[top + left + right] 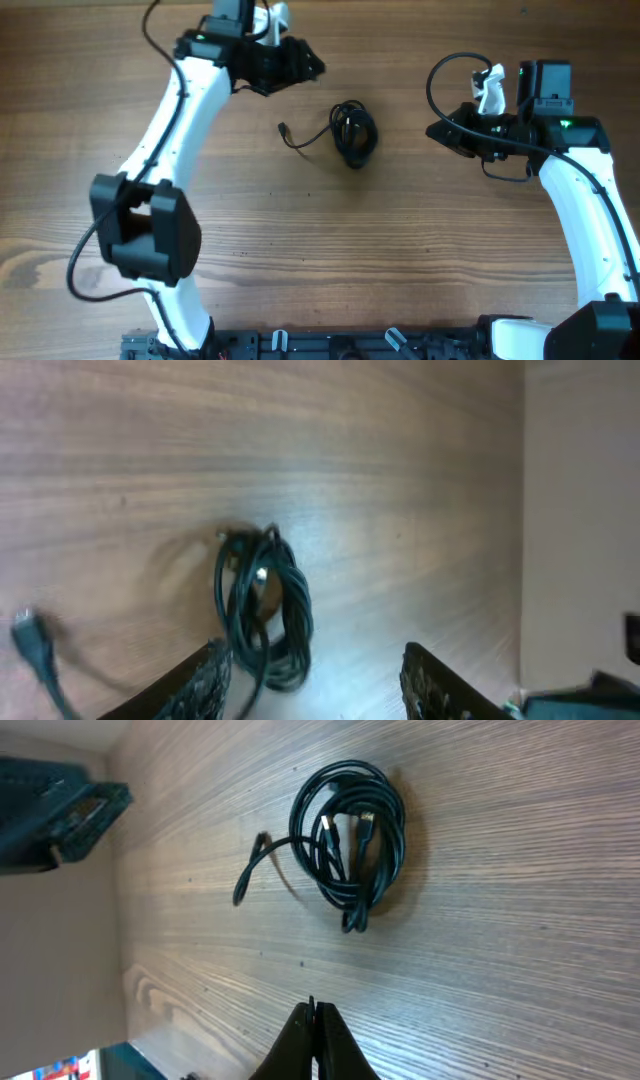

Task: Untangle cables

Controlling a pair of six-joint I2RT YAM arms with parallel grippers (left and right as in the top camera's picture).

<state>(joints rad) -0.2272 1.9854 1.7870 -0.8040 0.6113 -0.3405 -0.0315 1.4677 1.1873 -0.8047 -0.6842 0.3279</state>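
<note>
Looking down from overhead, you see a brown wood-grain desk (420,260) filling the frame, with a black rail (330,345) of fittings along its lower edge. The cables (353,133) lie as one small black coil a little above the middle of the frame, between the two arms and touching neither. One loose strand (305,140) runs out of the coil toward the left and ends in a small plug (284,129).

Your left gripper (312,66) sits to the upper left of the coil. Its wrist view shows the two fingers (210,680) spread wide apart with nothing between them. Your right gripper (437,130) sits to the right of the coil. In its wrist view the fingers (300,1045) are pressed together tip to tip, holding nothing.

Past the desk's edge, the left wrist view shows a pale plain strip down its right side, and the right wrist view a beige band down its left side. A dark teal shape (60,810) in the upper left of the right wrist view is too blurred to name, and a bright patch at the lower left corner is cut off.

You cannot count the cords in the coil, though two small plug ends show inside it in the right wrist view. The left wrist view is soft, its lower left plug a smear, and both fingers are cut by the bottom edge.
</note>
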